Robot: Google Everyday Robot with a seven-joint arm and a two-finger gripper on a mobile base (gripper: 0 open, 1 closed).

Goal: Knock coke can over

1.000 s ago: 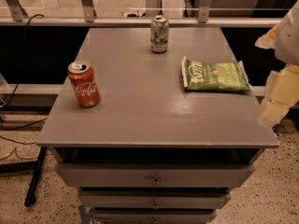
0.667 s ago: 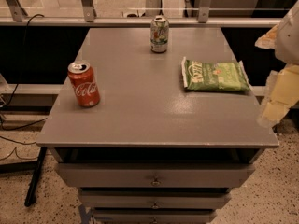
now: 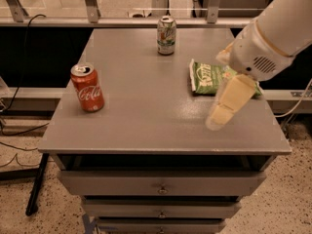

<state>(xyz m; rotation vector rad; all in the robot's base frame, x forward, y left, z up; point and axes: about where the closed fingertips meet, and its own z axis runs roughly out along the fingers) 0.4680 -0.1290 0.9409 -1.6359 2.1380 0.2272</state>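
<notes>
The red coke can with white script stands upright near the left edge of the grey table. My gripper hangs from the white arm above the right part of the table, just in front of the green bag. It is far to the right of the coke can and does not touch it.
A green-and-white soda can stands upright at the back middle of the table. A green chip bag lies flat at the right, partly behind the arm. Drawers sit below the tabletop. A railing runs behind the table.
My arm has swung in from the right edge of the view to above the right part of the table. Both cans and the bag stand as before.
</notes>
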